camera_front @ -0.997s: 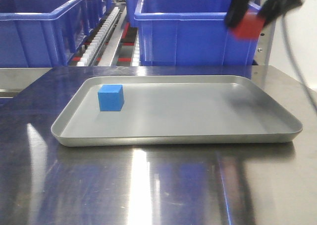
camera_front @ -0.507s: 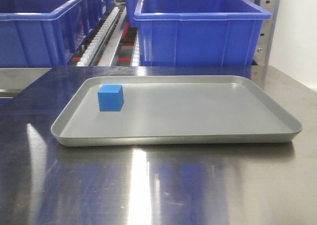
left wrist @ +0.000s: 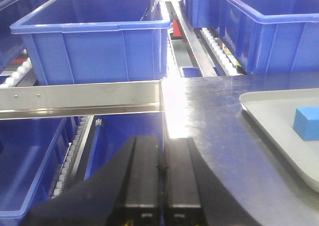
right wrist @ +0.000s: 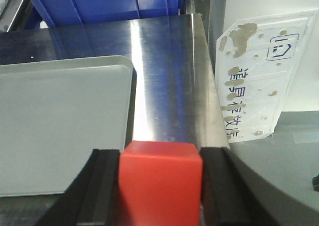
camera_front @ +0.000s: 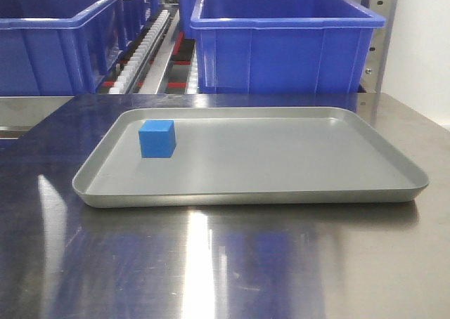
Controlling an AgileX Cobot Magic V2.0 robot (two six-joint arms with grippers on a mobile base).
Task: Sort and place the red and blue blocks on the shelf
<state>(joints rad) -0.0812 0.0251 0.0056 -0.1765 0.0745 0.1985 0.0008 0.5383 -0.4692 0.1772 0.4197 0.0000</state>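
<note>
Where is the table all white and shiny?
Front view: glare streaks down the steel tabletop below the tray. Right wrist view: a white glare band beside the tray, beyond the red block. Left wrist view: a bright patch by the shelf rail.

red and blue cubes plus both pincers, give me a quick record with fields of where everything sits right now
small bright red matte cube: clamped between the fingers of the right pincer, not on the tray
small bright blue matte cube: resting in the flat grey rimmed tray, near its left end
left pincer: shut, empty, facing the brushed-metal shelf rail
shiny steel tabletop: carries the tray
large blue plastic bins: behind the tray
</note>
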